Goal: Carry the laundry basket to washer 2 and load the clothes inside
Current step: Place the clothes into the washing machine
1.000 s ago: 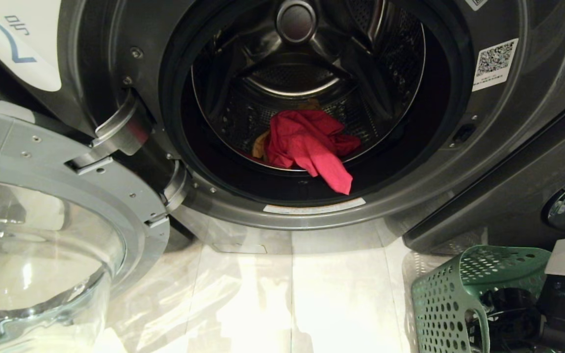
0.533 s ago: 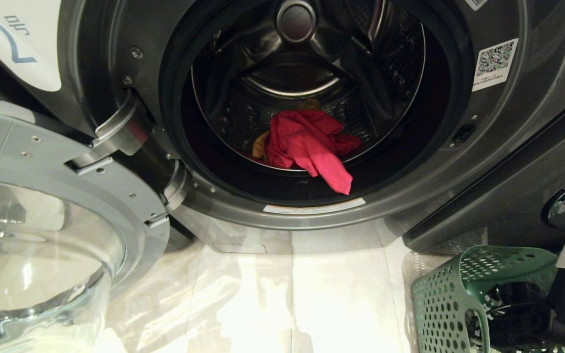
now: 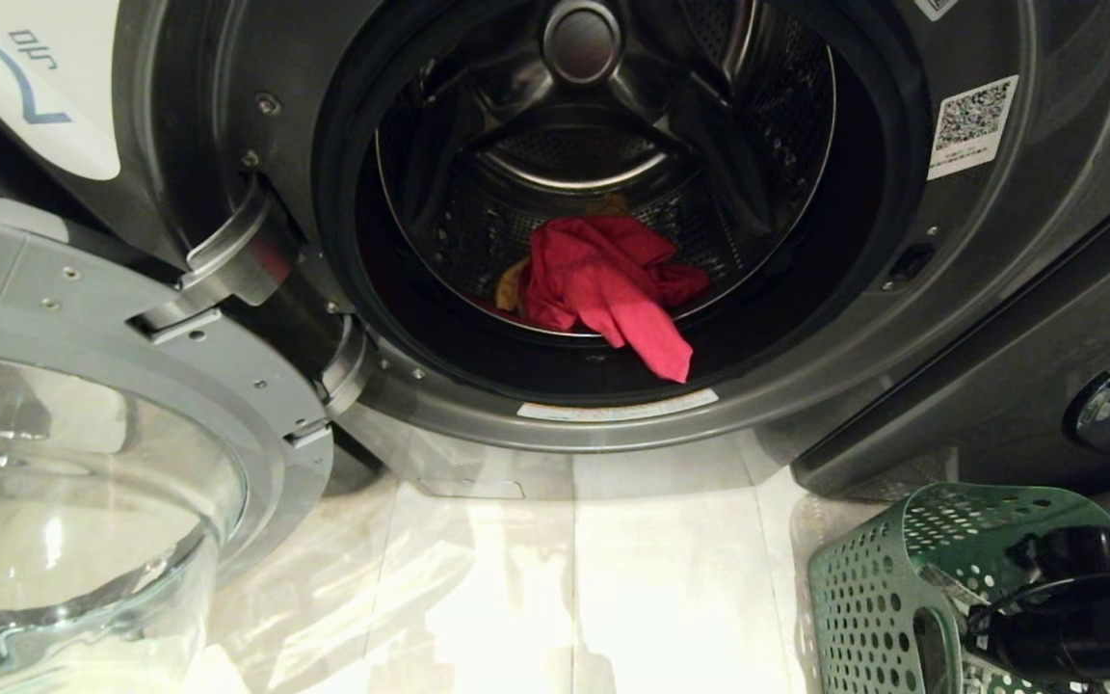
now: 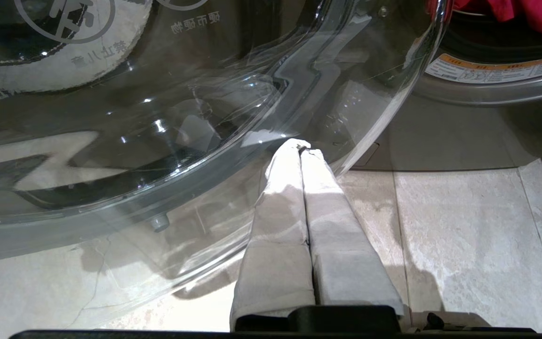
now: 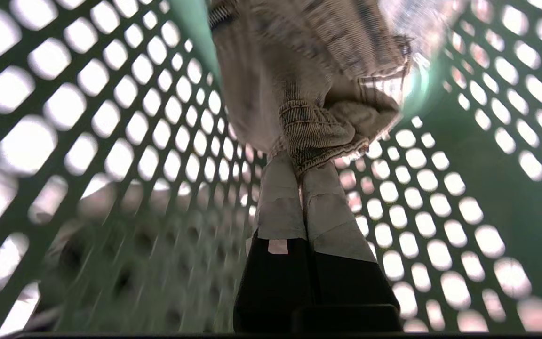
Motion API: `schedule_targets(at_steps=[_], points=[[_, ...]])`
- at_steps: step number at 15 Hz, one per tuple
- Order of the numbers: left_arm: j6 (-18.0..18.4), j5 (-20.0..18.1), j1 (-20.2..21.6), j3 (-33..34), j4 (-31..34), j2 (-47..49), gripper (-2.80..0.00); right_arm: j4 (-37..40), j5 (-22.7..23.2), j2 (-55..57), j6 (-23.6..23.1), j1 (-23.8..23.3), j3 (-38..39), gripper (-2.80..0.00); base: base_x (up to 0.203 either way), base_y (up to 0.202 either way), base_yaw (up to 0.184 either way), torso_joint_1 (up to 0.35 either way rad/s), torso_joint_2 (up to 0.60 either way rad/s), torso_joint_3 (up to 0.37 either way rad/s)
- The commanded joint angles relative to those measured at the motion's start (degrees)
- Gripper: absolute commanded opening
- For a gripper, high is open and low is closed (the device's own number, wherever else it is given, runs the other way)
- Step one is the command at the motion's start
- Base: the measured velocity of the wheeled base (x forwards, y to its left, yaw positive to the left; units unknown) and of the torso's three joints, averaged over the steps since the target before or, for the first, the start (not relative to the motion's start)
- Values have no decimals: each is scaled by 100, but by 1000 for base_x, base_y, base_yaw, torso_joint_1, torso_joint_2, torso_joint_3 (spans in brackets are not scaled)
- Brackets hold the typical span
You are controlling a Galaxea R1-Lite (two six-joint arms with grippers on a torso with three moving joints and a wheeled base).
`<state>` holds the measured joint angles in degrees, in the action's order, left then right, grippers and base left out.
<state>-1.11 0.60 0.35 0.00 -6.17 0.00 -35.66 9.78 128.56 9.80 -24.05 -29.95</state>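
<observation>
Over the last second we see our right arm swing lower inside the laundry basket [image 3: 887, 569], which stands on the floor at the lower right of the head view, just in front of the neighbouring machine; the dark arm that stood upright at the basket's far side now lies nearly level across its opening. In the right wrist view the right end effector [image 5: 299, 162] is pinched closed on a fold of the beige garment [image 5: 308, 84], a ribbed hem caught between its taped fingertips, with the perforated green walls all around. We judge this to be a fresh pick of the last of the clothes (nothing else shows in the basket from this angle). Washer 2 [image 3: 979, 270] stands with its glass door [image 3: 83, 463] swung wide to the left, and the pink-red garment [image 3: 613, 284] already lies at the drum's front lip with a sliver of yellow cloth [image 3: 512, 284] behind it. Our left end effector [image 4: 301, 148] is closed on nothing, parked low beside the open door. What is left, as we read it, is lifting the garment clear of the rim and carrying it into the drum.
</observation>
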Motion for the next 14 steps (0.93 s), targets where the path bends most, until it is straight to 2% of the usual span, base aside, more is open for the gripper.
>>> schedule_targets(at_steps=[1,7,11,14], points=[[-3,2,0,229,-7,0,-280,52,-3,-1231,19,4,672,-280,0,0,0,0,0,0],[-3,2,0,229,-7,0,-280,315,-181,-3003,148,-2,1692,-280,0,0,0,0,0,0],[-3,2,9,229,-7,0,-280,680,-902,-4432,106,-118,1877,-280,0,0,0,0,0,0],[-3,2,0,229,-7,0,-280,954,-1484,-5470,-216,-145,1831,-280,0,0,0,0,0,0]])
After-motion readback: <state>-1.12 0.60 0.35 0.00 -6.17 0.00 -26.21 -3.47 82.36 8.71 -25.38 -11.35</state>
